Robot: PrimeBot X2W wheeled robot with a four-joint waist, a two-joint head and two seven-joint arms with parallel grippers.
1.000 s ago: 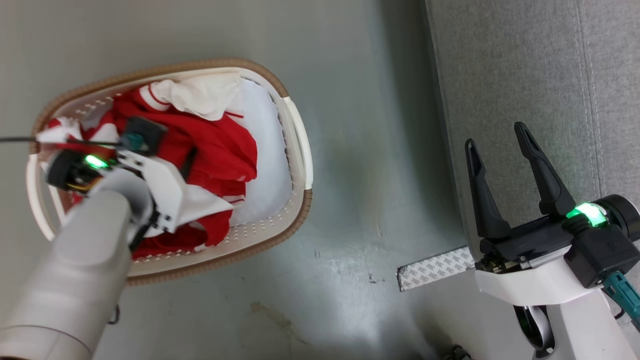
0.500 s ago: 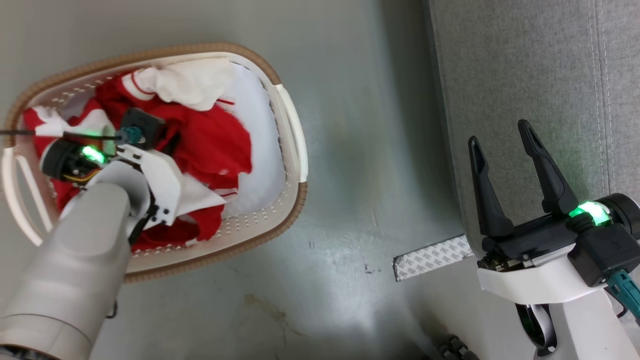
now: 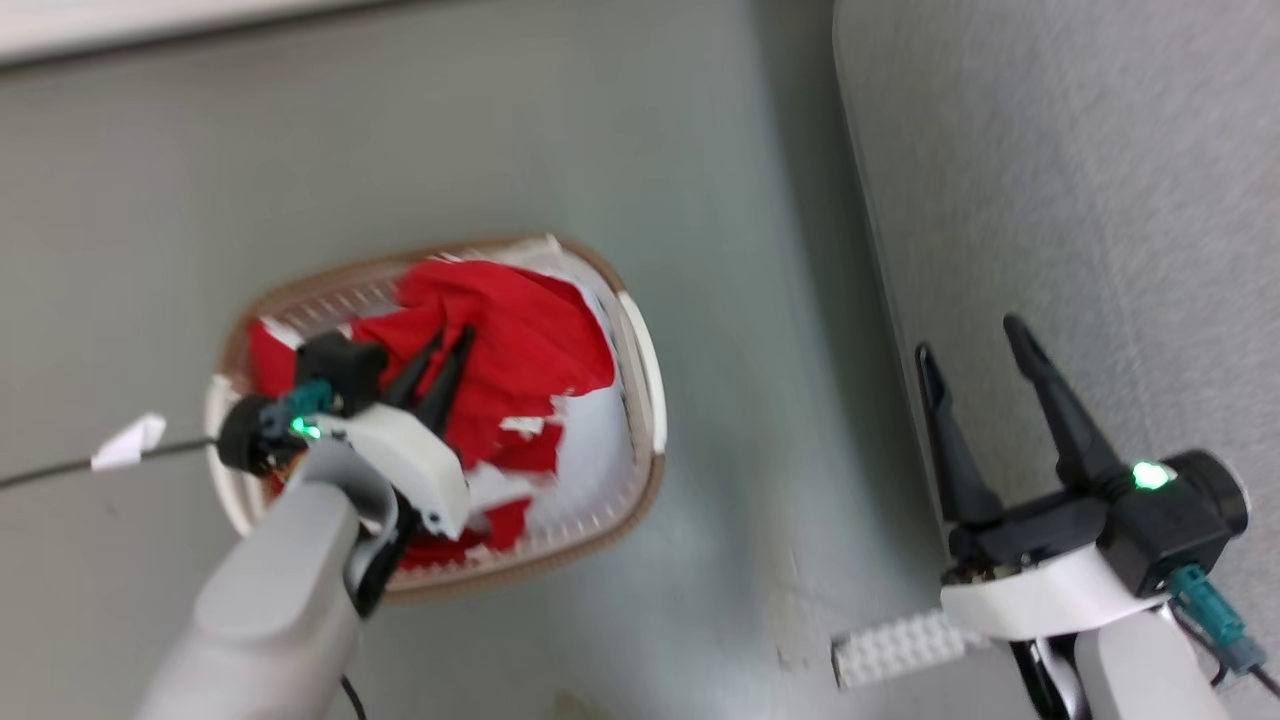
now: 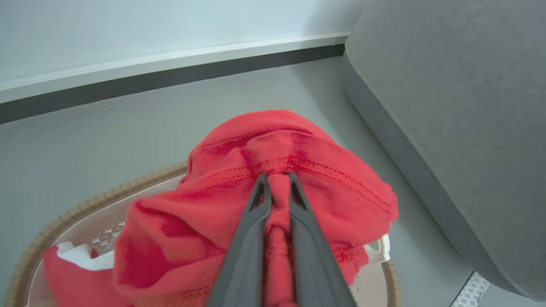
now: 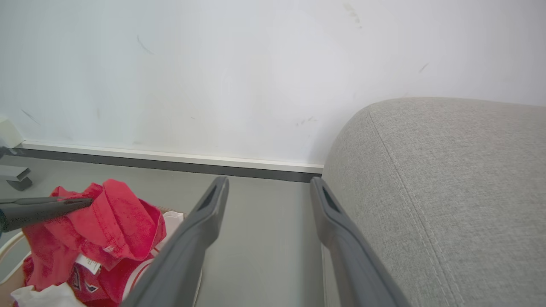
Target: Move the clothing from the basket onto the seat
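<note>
1. Left claw (image 4: 277, 177): clenched on a fold of the clothing (image 4: 298, 145), seized at a stitched hem. The red cloth bunches over the fingertips and drapes down both sides of them.

2. Basket (image 3: 640, 370): directly under the held bunch. More red and white cloth lies in it, and the lower part of the held piece appears to trail into it, so the load is judged not yet free of the rim.

3. Governing relation: the seat (image 3: 1080, 200) lies to the robot's right of the held clothing, across a strip of bare floor (image 3: 750, 300). Its near edge runs away from the robot, roughly along the line of the left claw's fingers. The carry is therefore judged to be sideways to the right, with height enough to clear the rim and the seat's rounded edge.

4. Right claw (image 3: 970, 340): released, jaws wide, empty, hanging over the seat's edge. It is the nearer arm to the seat, but the left has the load.

5. Change from 1 second ago: the left claw stood wide, low among the cloth; it has since closed and risen with 1 bunch. The head view has also shifted, the basket showing smaller; that is camera movement.
</note>
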